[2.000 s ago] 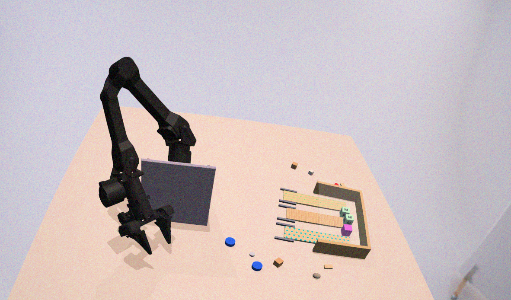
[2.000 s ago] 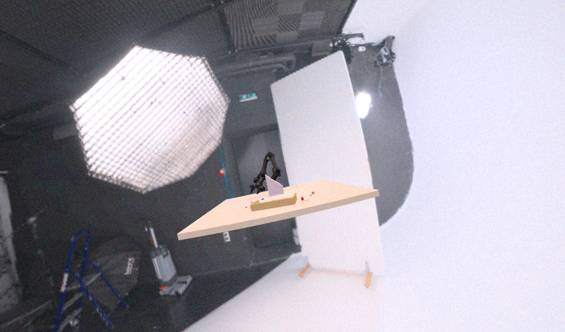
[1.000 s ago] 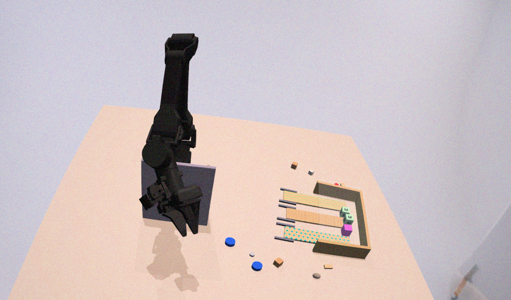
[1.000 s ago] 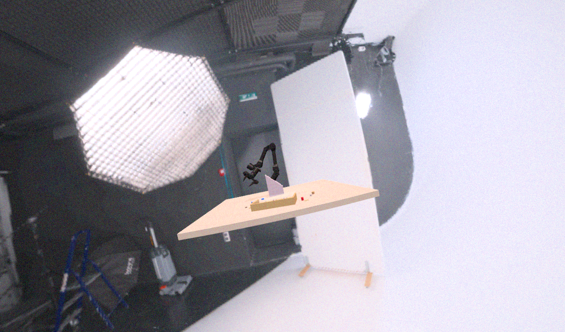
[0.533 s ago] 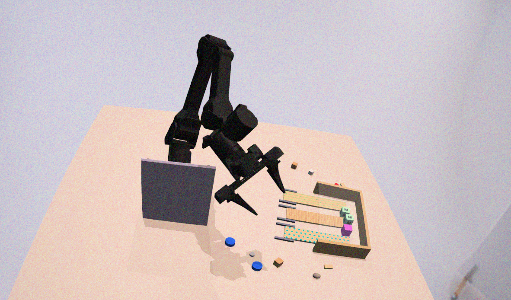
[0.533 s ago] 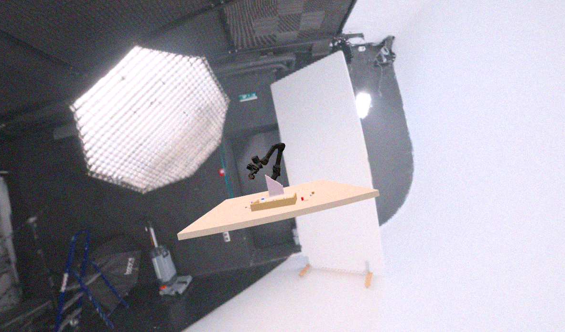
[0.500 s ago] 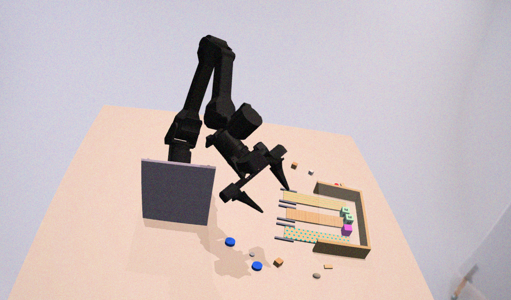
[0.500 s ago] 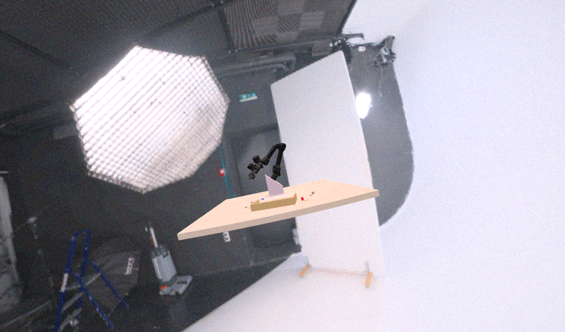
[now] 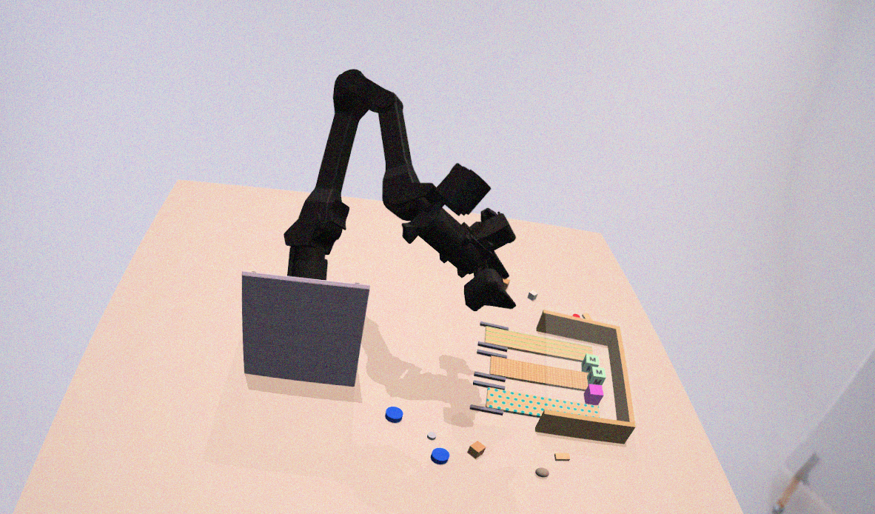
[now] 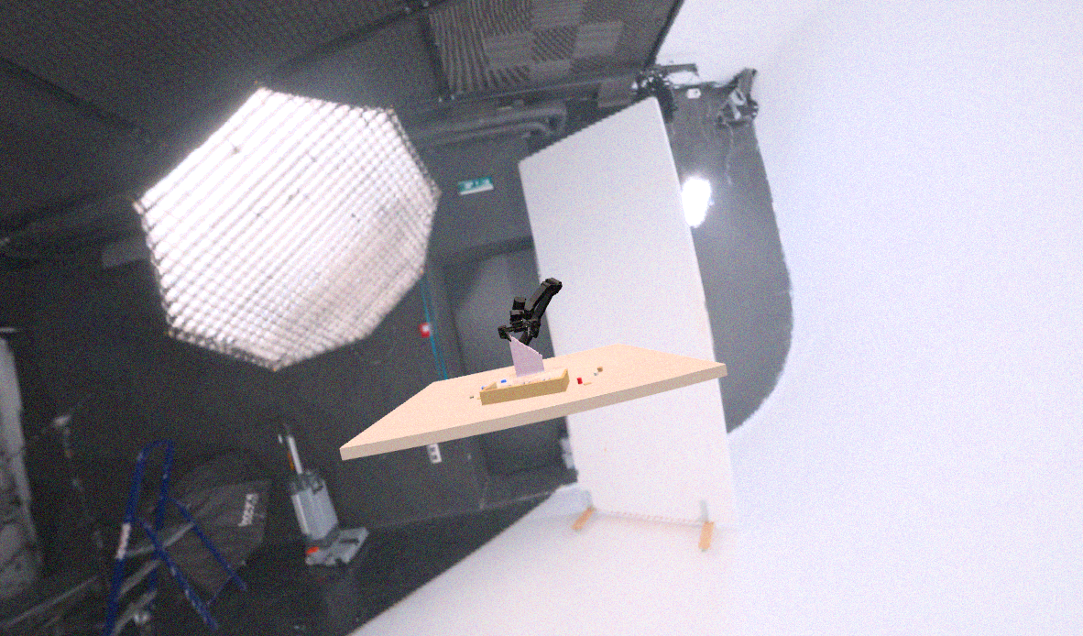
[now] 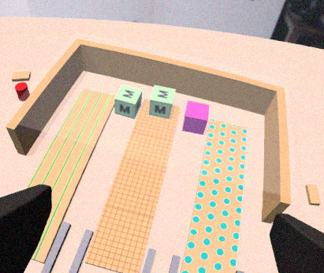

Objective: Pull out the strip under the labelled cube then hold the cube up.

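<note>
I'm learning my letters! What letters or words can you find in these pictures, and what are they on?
"M": on the left green cube, top and front faces.
"M": on the right green cube, top and front faces.
Green wall sign: too small to read.
White print on the dark bag: too blurred to read.

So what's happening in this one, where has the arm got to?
The black arm's open gripper hangs above the near ends of three patterned strips inside a tan U-shaped wall, holding nothing. Two green cubes marked M sit at the far end around the orange grid strip, and a plain magenta cube sits by the dotted strip. No strip looks pulled yet.
</note>
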`<state>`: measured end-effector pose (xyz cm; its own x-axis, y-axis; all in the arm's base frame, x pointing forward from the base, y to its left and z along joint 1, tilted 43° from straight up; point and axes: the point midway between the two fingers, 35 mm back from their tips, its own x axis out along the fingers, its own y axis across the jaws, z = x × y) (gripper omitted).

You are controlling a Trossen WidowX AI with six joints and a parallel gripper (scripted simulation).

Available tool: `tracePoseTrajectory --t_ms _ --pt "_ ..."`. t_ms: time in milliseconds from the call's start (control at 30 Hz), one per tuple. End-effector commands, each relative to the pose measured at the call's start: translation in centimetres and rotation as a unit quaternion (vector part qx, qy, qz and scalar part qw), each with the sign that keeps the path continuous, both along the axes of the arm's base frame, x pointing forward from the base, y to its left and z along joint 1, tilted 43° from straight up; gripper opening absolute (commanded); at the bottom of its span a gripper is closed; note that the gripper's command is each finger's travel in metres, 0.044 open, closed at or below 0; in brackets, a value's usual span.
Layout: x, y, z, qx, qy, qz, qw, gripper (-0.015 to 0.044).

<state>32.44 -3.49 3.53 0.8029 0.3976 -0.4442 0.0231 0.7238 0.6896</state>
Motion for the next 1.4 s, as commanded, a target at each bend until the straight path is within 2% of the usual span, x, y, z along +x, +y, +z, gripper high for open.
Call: tracePoseTrajectory --t_ms 0,433,600,933,1367 --pt "-0.1 1.1 0.3 -0.008 -0.012 0.023 1.000 0.0400" --pt "-0.1 1.1 0.3 -0.008 -0.012 0.023 1.000 0.0400" --pt "1.6 1.4 -0.7 -0.010 0.022 0.033 0.999 0.0269" --pt "6.4 4.8 -4.6 0.006 0.190 0.137 0.972 0.0006" --pt "8.1 10.1 -6.4 0.033 0.376 0.272 0.885 0.0000"
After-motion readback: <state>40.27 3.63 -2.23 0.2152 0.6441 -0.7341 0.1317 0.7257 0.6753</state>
